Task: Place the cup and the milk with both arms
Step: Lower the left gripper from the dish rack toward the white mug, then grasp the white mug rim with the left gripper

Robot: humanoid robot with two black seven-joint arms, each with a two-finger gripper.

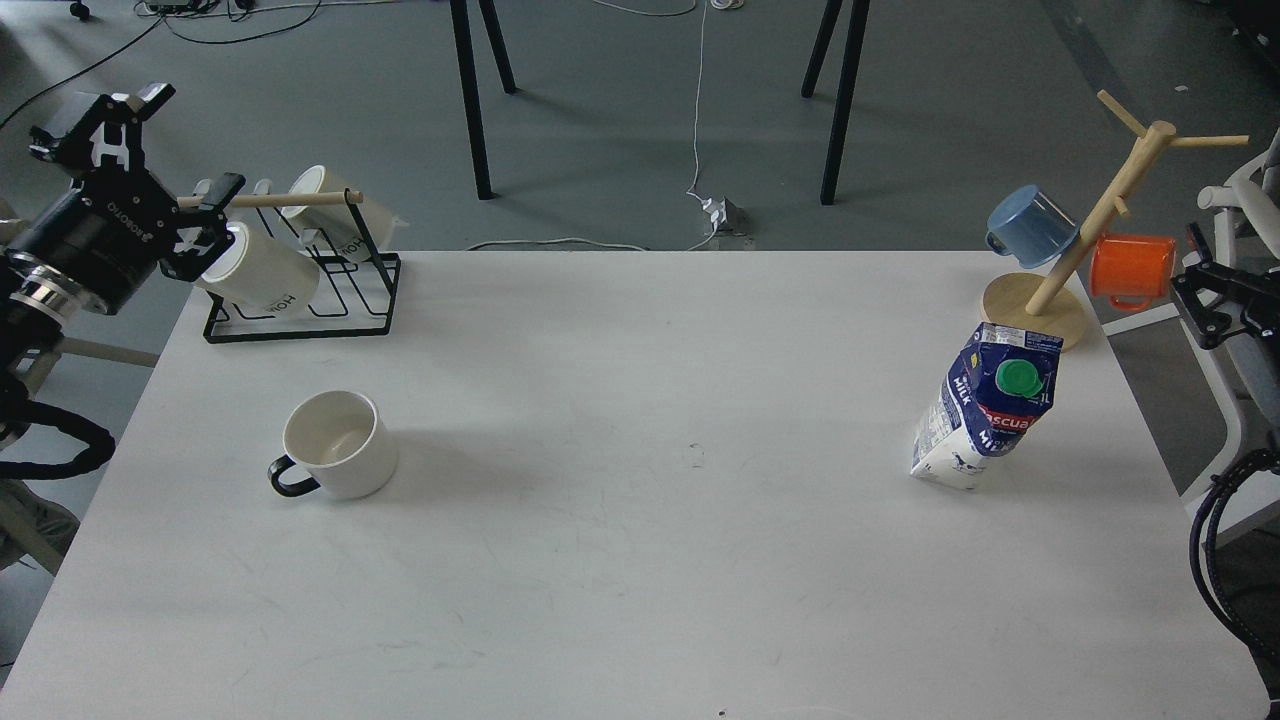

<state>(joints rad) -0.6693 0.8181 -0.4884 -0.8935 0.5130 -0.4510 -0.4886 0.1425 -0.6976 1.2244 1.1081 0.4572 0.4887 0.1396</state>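
Note:
The cup (340, 445), a white mug with a black handle pointing front-left, stands upright on the left part of the white table (640, 560). At the right stands the milk (985, 405), a blue and white carton with a green cap, nothing touching it. My left gripper (189, 140) is off the table's far left corner, well behind the cup, fingers spread open and empty, close to the cream cups on a rack. My right gripper (1200, 285) shows only partly at the right edge, beyond the table and right of the milk; its fingers are unclear.
A black wire rack (300, 300) with cream lettered cups (255, 275) sits at the far left corner. A wooden mug tree (1090, 235) holding a blue mug (1030, 225) and an orange mug (1132, 268) stands at the far right corner, just behind the milk.

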